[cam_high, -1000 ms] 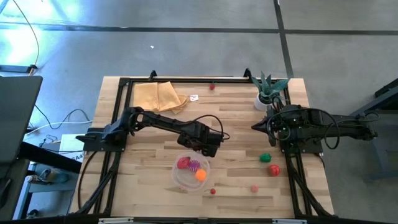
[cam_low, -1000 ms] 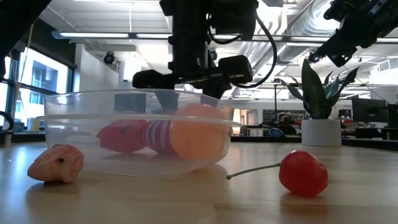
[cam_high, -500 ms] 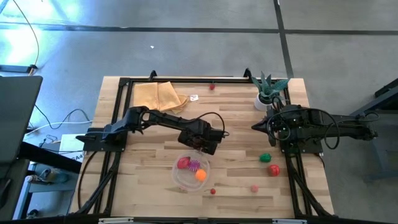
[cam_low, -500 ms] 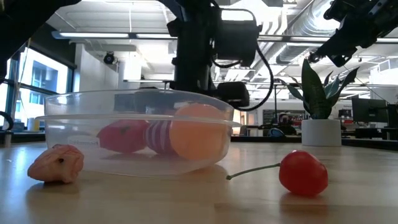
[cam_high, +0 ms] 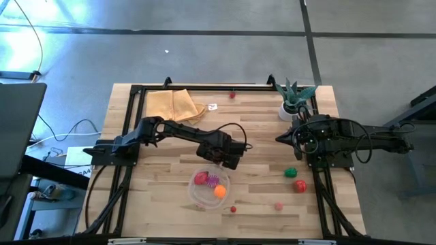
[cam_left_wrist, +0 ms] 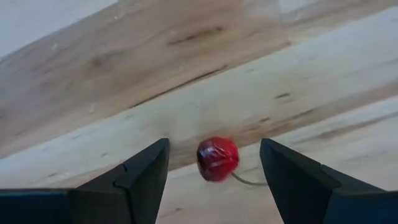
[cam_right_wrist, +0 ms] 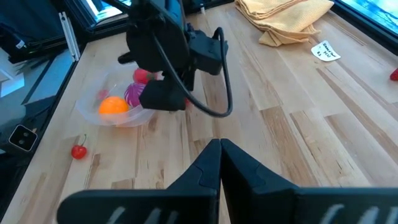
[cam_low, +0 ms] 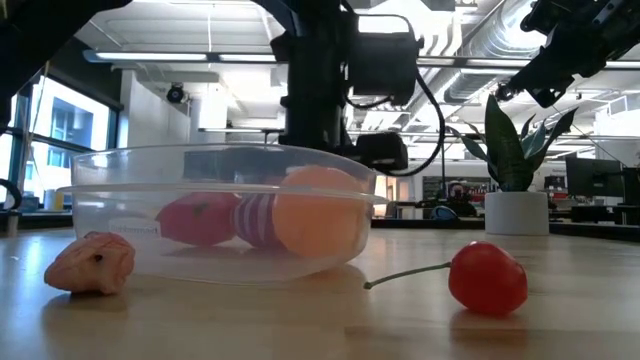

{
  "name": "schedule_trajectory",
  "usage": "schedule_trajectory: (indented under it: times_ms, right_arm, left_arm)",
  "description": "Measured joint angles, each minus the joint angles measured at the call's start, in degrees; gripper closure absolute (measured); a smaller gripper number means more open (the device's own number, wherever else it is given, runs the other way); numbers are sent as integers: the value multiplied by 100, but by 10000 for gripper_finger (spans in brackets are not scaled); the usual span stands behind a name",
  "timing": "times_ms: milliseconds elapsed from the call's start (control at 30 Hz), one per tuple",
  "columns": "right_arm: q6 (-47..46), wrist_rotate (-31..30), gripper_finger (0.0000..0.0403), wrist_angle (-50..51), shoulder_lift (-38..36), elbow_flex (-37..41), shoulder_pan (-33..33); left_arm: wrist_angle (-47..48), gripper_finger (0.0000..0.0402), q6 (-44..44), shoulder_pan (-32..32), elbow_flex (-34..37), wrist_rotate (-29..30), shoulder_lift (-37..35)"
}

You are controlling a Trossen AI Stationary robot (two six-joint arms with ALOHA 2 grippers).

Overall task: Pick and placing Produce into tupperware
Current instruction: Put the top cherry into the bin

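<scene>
The clear tupperware (cam_high: 210, 188) stands near the table's near edge and holds a red piece, a striped magenta one and an orange one (cam_low: 318, 224). My left gripper (cam_high: 229, 162) hangs open just beyond the container's far right side. In its wrist view the open fingers (cam_left_wrist: 214, 144) frame a red cherry (cam_left_wrist: 217, 158) that lies on the wood. That cherry (cam_high: 233, 209), a pink piece (cam_high: 278, 205), a red piece (cam_high: 299, 185) and a green piece (cam_high: 291, 172) rest on the table. My right gripper (cam_high: 278, 139) waits shut at the right side.
A folded yellow-tan cloth (cam_high: 174, 104) and a small white tag lie at the far left. A green spiky plant in a white pot (cam_high: 293, 99) stands at the far right corner, and a tiny red piece (cam_high: 232, 95) lies by the far edge. Black frame rails run along the table's sides.
My left gripper has come down from just above the tupperware's rim and drawn slightly back toward the far edge, staying open. The pieces in the container have kept their places.
</scene>
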State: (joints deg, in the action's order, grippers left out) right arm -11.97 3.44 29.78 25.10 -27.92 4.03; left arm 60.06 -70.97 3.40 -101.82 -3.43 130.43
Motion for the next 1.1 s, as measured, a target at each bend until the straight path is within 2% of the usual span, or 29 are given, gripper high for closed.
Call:
schedule_trajectory:
  times_ms: [467, 700, 1100]
  right_arm:
    - [0, 0, 402, 2, 0, 0, 0]
    - [0, 0, 402, 0, 0, 0, -1]
    - [1, 0, 402, 1, 0, 0, 0]
  left_arm:
    - [30, 161, 46, -2, 0, -121, 0]
    - [51, 191, 44, -2, 0, -120, 0]
    - [50, 221, 37, -2, 0, -108, 0]
